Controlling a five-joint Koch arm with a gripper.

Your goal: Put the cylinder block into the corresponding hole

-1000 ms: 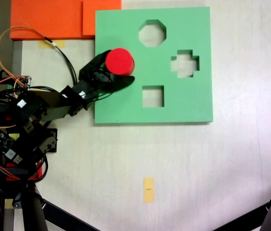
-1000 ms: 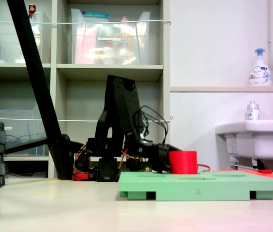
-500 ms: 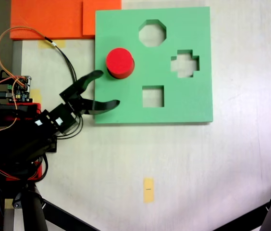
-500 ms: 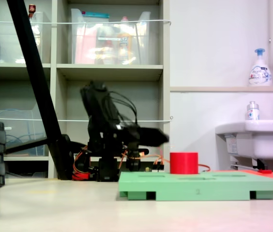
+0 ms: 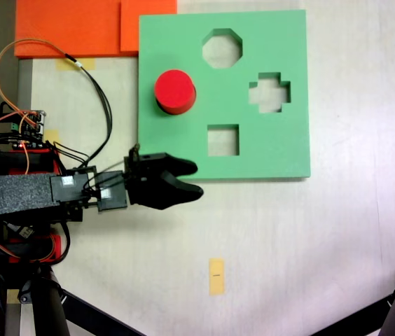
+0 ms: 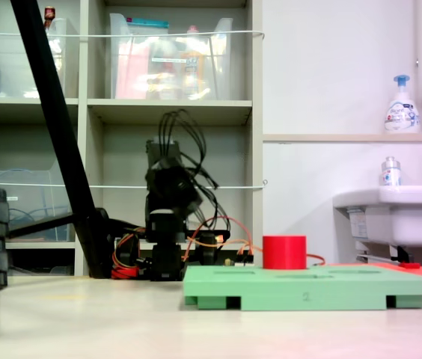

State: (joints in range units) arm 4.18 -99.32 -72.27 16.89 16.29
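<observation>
Seemingly seated in its round hole, the cylinder block (image 5: 175,90) stands proud of the green board (image 5: 267,150), while the empty, narrowly parted gripper (image 5: 191,179), at its six o'clock, could knock it loose if swung back

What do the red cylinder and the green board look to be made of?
Red cylinder: probably foam, given its matte, even colour without glare. Green board: likely thick foam sheet, matte with cleanly cut shape holes; a fixed view shows its thick edge with notches underneath.
</observation>
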